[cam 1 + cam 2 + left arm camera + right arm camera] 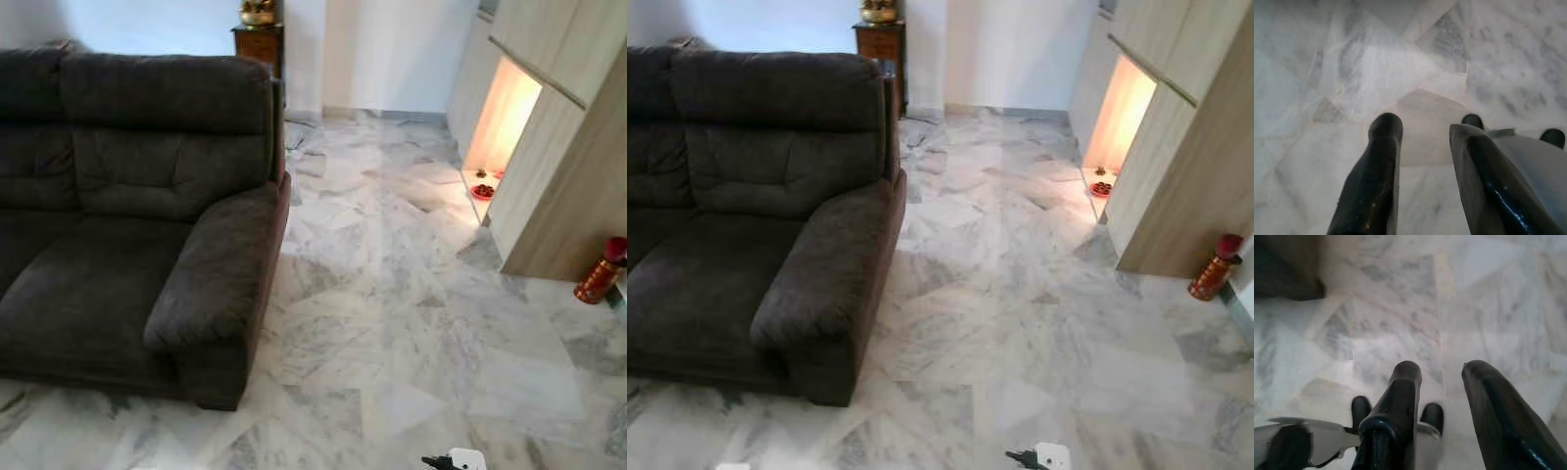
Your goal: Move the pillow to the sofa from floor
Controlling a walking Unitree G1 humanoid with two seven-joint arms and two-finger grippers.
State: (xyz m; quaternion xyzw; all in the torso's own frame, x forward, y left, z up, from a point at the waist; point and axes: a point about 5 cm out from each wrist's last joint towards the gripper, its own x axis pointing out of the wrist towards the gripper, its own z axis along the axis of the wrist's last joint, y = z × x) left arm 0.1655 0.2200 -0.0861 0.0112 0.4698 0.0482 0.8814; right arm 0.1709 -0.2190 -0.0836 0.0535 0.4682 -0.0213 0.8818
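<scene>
While hanging over floor (pixel 392 323) | both hands (pixel 1425 129) (pixel 1442 369) parted, empty | sofa (pixel 127 225) left

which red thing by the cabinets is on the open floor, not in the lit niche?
The tall red and gold vase, standing on the marble floor beside the wooden cabinet. The red dish sits low inside the lit niche.

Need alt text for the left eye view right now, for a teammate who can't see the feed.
A dark grey sofa fills the left half, seat bare, on a grey-veined marble floor. Wooden cabinets with a lit niche line the right wall, with a red and gold bottle beside them. No pillow in sight.
</scene>
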